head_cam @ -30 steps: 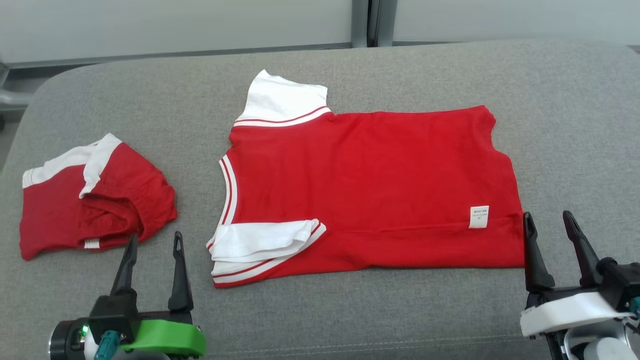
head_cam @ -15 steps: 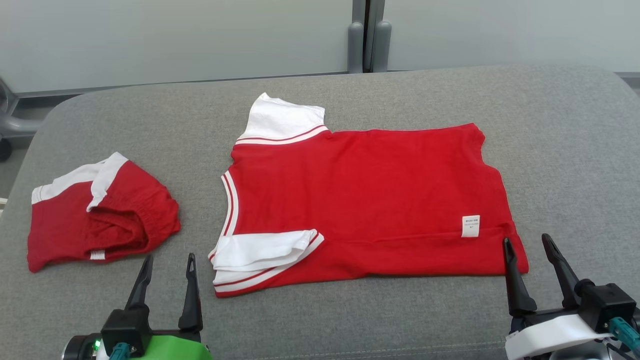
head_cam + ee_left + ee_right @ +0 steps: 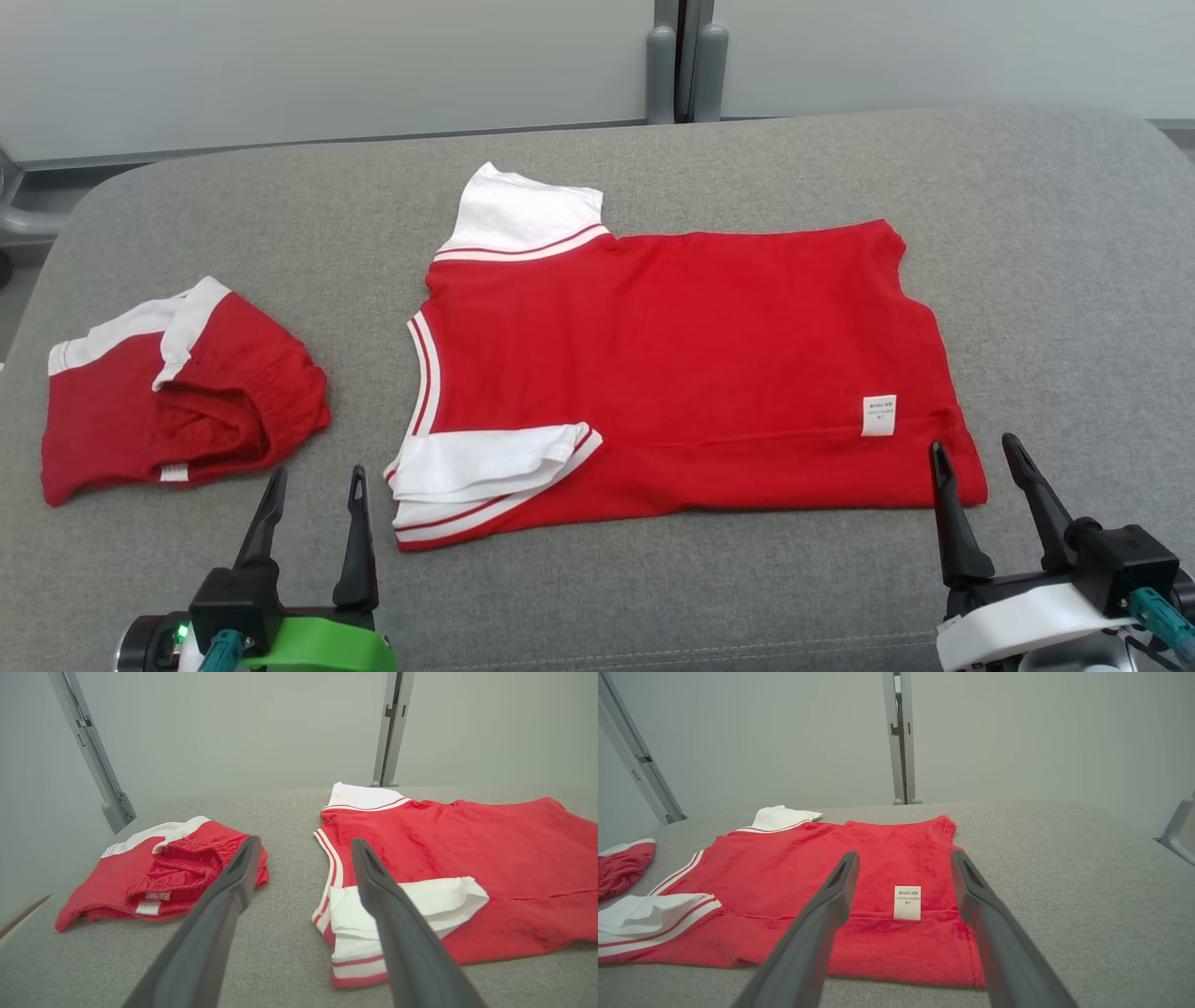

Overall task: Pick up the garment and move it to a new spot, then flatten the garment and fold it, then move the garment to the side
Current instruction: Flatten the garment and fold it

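Shirt flat on middle of cushion, long axis left-right: collar left, hem right. Near edge just ahead of both grippers. Right gripper released, empty, at near hem corner; nearer arm. Left gripper released, empty, aimed at gap between shorts and white sleeve; sleeve just to its right. Likely next: grab along near edge.
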Available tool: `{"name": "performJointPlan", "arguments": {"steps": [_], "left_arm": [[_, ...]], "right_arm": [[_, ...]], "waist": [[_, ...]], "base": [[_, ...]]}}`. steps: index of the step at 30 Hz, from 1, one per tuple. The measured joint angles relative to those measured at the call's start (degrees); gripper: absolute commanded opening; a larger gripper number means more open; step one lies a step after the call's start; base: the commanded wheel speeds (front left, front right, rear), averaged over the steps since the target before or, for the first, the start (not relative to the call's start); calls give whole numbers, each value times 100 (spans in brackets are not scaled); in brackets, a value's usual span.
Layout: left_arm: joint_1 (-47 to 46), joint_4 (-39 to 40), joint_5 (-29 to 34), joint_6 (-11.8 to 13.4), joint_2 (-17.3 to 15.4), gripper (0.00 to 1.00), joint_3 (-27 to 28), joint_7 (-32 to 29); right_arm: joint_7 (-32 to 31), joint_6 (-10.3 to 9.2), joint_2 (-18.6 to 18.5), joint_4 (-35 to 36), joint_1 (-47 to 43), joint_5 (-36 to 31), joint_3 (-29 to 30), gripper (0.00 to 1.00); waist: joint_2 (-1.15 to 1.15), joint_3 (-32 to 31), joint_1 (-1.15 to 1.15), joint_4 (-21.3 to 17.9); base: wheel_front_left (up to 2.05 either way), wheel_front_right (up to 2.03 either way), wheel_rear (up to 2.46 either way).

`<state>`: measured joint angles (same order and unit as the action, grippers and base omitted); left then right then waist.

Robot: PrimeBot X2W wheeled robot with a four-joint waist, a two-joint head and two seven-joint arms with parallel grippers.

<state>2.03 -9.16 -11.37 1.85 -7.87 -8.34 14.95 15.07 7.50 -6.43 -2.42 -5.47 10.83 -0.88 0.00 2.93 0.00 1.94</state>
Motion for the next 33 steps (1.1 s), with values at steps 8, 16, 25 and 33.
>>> {"name": "performJointPlan", "arguments": {"steps": [8, 16, 25, 33], "left_arm": [[-183, -235, -64, -194, 10, 100, -131, -121], [-395, -660, -516, -557, 54, 100, -293, -873], [-620, -870, -958, -715, -26, 100, -280, -1583], [-770, -934, -1139, -635, -103, 100, -131, -1822]], "right_arm": [[0, 0, -73, -98, 153, 34, -24, 100], [-1, 0, -191, -742, 342, 333, 153, 100], [-44, 0, -468, -1786, 1078, 772, 127, 100], [-42, 0, -701, -2596, 1689, 1193, -274, 100]], "waist": [[0, 186, 0, -72], [0, 437, 0, -246], [0, 846, 0, -462], [0, 1205, 0, -518]], "base": [[0, 0, 0], [0, 0, 0], [0, 0, 0], [0, 0, 0]]}}
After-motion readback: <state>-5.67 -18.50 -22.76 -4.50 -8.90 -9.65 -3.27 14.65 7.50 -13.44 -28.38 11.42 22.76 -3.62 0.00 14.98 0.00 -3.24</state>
